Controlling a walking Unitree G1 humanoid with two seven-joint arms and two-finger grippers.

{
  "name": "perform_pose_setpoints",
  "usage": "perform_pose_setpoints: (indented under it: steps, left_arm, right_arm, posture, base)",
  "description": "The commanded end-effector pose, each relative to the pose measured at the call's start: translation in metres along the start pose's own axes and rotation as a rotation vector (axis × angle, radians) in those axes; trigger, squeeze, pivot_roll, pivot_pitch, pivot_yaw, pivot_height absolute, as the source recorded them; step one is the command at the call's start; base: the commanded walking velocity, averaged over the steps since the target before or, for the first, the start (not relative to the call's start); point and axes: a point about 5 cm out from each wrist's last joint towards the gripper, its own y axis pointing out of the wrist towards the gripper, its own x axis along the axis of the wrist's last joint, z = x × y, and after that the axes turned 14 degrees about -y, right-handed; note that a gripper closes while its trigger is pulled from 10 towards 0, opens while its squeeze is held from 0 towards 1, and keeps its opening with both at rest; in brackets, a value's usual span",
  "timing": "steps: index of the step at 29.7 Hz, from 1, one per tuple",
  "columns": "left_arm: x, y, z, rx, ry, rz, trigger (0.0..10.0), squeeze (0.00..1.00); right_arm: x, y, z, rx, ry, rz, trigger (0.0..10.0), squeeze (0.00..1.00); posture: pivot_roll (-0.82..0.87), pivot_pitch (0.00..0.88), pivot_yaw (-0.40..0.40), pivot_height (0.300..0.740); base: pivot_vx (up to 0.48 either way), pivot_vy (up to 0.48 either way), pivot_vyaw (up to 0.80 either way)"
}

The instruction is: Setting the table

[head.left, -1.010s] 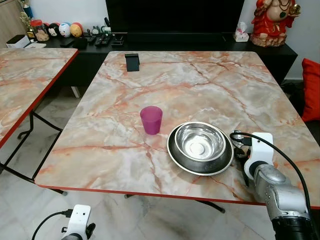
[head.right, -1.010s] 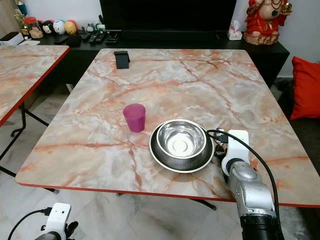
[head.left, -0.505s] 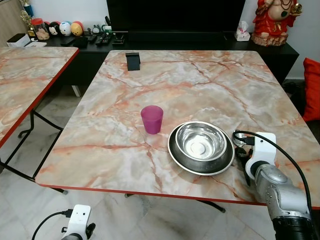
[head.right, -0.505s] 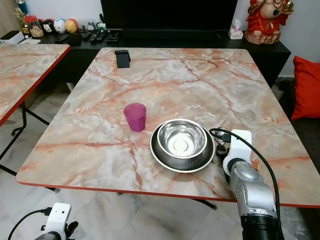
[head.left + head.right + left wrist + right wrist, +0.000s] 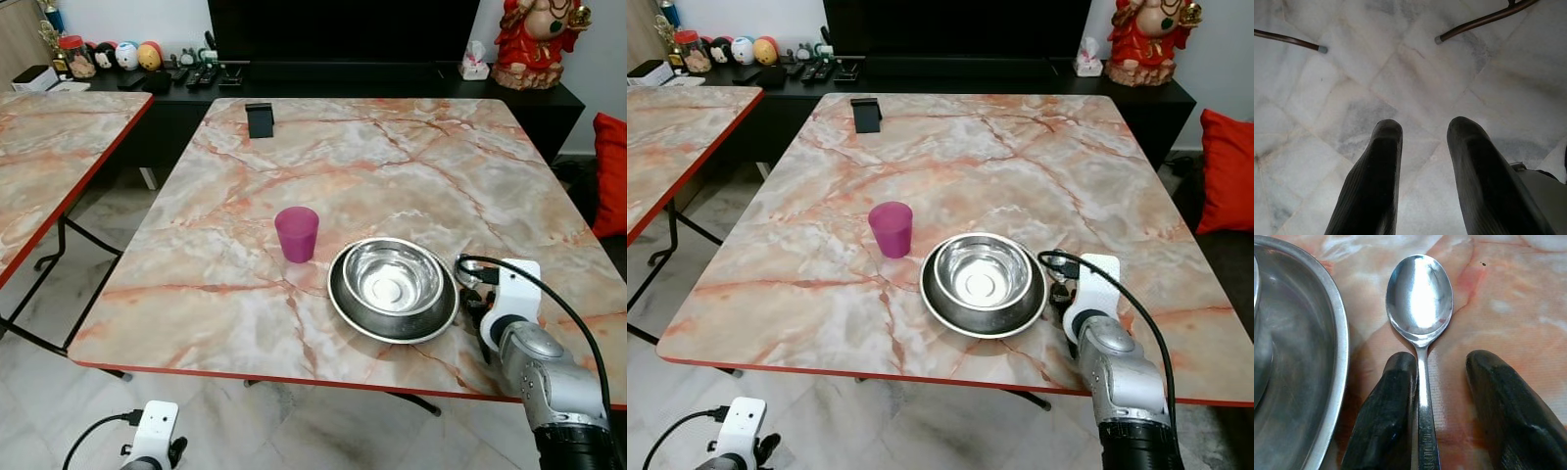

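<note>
- The right gripper [image 5: 1432,396] rests low on the desk [image 5: 392,166], just beside the right-hand rim of the steel plate [image 5: 393,292]; its fingers [image 5: 1383,416] are spread, with open marble showing between them
- A spoon [image 5: 1420,303] lies flat on the desk between those fingers; its handle runs back along the gripper's own line, and its bowl faces up just ahead of the fingertips
- The handle sits off-centre in the gap: it touches or nearly touches the finger on the plate side, with clear desk between it and the other finger; so the spoon's long axis is in line with the fingers, not across them
- The plate's rim is near that same finger; a steel bowl [image 5: 394,276] stands on the plate, and a purple cup [image 5: 296,233] stands just beyond the plate's left side, apart from it
- The left gripper [image 5: 1422,171] hangs idle below desk level over the tiled floor [image 5: 1415,73], fingers spread and holding nothing
- Judgement: the right arm is far nearer the spoon; whether it is about to close on the handle or let it lie, I cannot tell; the spoon already lies in a fitting place to the plate's right
</note>
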Motion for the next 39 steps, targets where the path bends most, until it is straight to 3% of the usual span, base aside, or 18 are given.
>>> perform_pose_setpoints:
  steps: [1,11,16,39]
  left_arm:
    - [-0.003,0.0,0.0,-0.003,0.029,0.024,10.0,0.0]
    - [-0.004,0.0,0.0,-0.005,0.03,0.024,10.0,0.0]
    - [-0.004,0.0,0.0,-0.004,0.03,0.025,10.0,0.0]
    - [0.0,0.001,-0.001,-0.006,0.034,0.016,10.0,0.0]
  right_arm:
    - [-0.001,0.0,0.003,0.015,-0.017,0.012,10.0,0.0]
    - [0.0,0.0,0.003,0.028,-0.033,0.002,10.0,0.0]
    - [0.002,-0.003,-0.002,0.053,-0.117,-0.028,10.0,0.0]
    - [0.0,-0.005,-0.017,0.022,-0.124,-0.019,10.0,0.0]
  posture:
    - [0.03,0.027,0.035,0.74]
    - [0.03,0.027,0.035,0.74]
    - [0.03,0.027,0.035,0.74]
    - [0.02,0.042,0.024,0.74]
  base:
    - [0.0,0.0,0.0]
    - [0.0,0.0,0.0]
    - [0.0,0.0,0.0]
    - [0.0,0.0,0.0]
